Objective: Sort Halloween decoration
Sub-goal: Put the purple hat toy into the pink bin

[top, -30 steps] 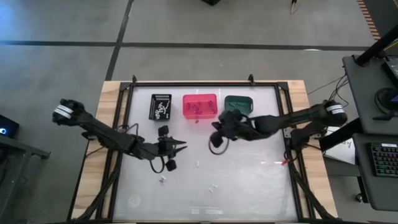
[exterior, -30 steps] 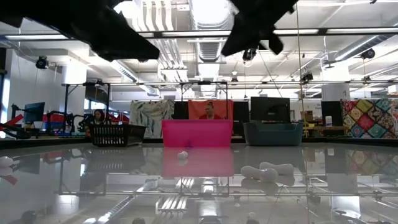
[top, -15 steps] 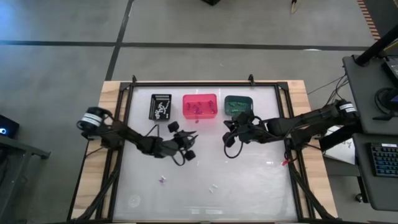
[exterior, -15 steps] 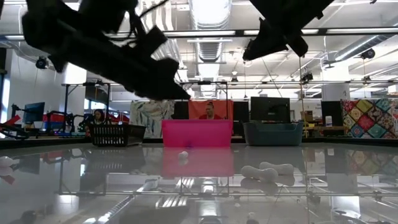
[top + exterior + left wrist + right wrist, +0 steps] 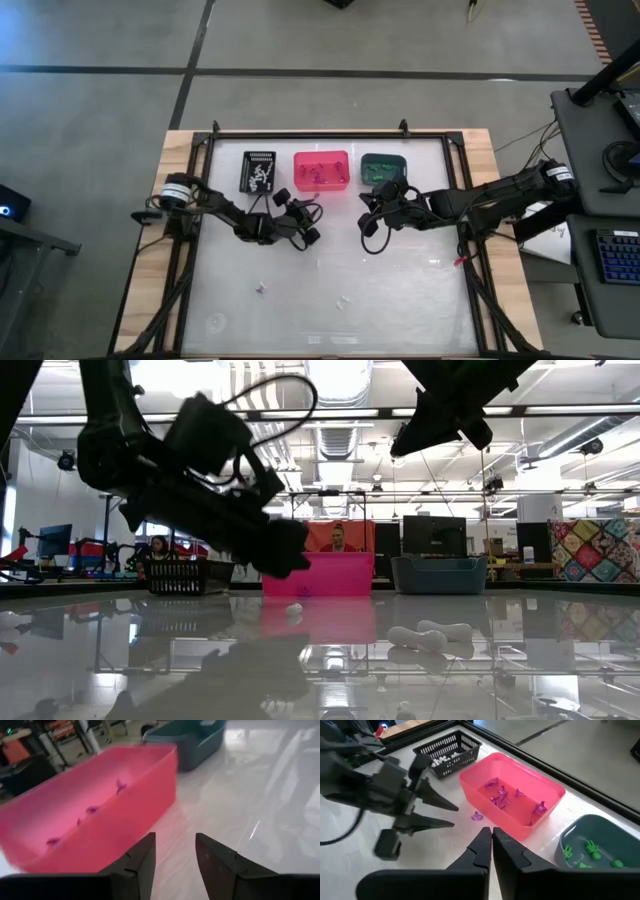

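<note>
1. Lying on the table [image 5: 430,862] just outside the pink bin [image 5: 532,771], a stray purple trinket [image 5: 477,816] sits directly ahead of the left hand [image 5: 175,837], the nearer one; its fingers are spread, point toward the trinket and hold nothing.
2. The right hand [image 5: 491,832], fingers pressed together, hovers farther back, by the teal bin [image 5: 575,826].
3. The trinket is tiny and glossy purple; its long axis cannot be told.

Nothing to read here: no lettering, label, brand or number shows on the bins, the table, the arms or in the room behind.
</note>
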You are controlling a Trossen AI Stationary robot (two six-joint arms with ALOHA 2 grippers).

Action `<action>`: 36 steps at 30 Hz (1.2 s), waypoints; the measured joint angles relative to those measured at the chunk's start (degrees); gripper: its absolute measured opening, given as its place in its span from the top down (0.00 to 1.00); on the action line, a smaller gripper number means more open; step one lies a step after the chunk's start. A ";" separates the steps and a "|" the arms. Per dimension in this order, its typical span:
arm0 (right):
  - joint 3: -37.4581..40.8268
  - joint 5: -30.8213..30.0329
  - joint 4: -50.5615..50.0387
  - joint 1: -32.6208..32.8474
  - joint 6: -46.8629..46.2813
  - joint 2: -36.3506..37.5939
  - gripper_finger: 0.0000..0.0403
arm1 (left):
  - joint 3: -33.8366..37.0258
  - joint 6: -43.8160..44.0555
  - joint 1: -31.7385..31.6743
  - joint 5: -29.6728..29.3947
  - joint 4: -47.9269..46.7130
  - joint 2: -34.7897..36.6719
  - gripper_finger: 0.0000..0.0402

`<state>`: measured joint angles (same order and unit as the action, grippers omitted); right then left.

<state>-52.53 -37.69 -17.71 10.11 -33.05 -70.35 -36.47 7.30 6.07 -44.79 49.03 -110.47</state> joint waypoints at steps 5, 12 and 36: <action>0.02 -0.17 -0.03 0.00 0.31 0.04 0.98 | -0.51 0.53 -1.64 -0.23 1.17 -3.27 0.66; 0.17 -1.38 -0.07 0.00 0.32 0.04 0.98 | -2.56 0.93 -2.69 -1.63 1.90 -6.73 0.66; 0.39 -1.40 -0.01 0.00 0.08 0.07 0.98 | -3.82 2.89 -4.63 -2.17 1.82 -8.40 0.72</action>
<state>-52.14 -39.09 -17.72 10.11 -32.97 -70.28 -40.29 10.20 1.44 -46.96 50.85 -118.87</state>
